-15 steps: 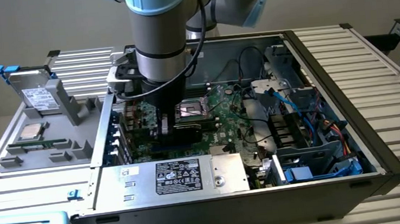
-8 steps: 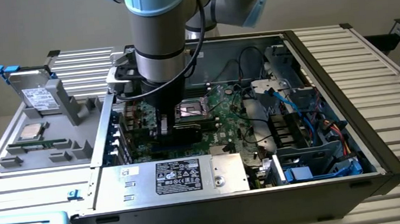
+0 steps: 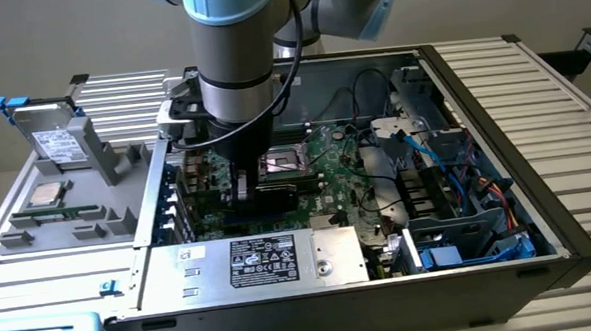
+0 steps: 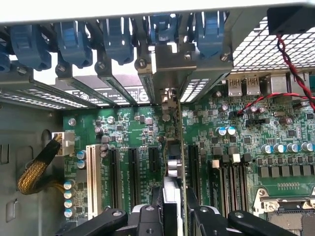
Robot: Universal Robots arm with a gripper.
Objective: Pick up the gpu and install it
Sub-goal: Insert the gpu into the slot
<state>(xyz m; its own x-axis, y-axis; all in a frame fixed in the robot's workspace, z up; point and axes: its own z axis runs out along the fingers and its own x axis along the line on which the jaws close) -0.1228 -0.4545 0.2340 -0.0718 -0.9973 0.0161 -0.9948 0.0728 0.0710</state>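
Observation:
My gripper (image 4: 172, 209) is shut on the gpu (image 4: 173, 147), which I see edge-on, standing upright over the green motherboard (image 4: 128, 125) between two black expansion slots. Its silver end bracket (image 4: 165, 66) lies against the case's rear slot openings, under the blue latches (image 4: 118, 39). I cannot tell whether the card's lower edge sits in a slot. In the exterior view my gripper (image 3: 240, 193) reaches down inside the open computer case (image 3: 480, 77), left of the CPU socket (image 3: 279, 164), with the dark gpu (image 3: 285, 189) beside its fingers.
A grey fixture (image 3: 114, 169) at the exterior view's left holds a silver hard drive (image 3: 53, 142), a CPU (image 3: 47, 195) and a RAM stick (image 3: 59, 212). The power supply (image 3: 272, 260) fills the case's near corner. Cables and drive bays (image 3: 438, 193) crowd the right side.

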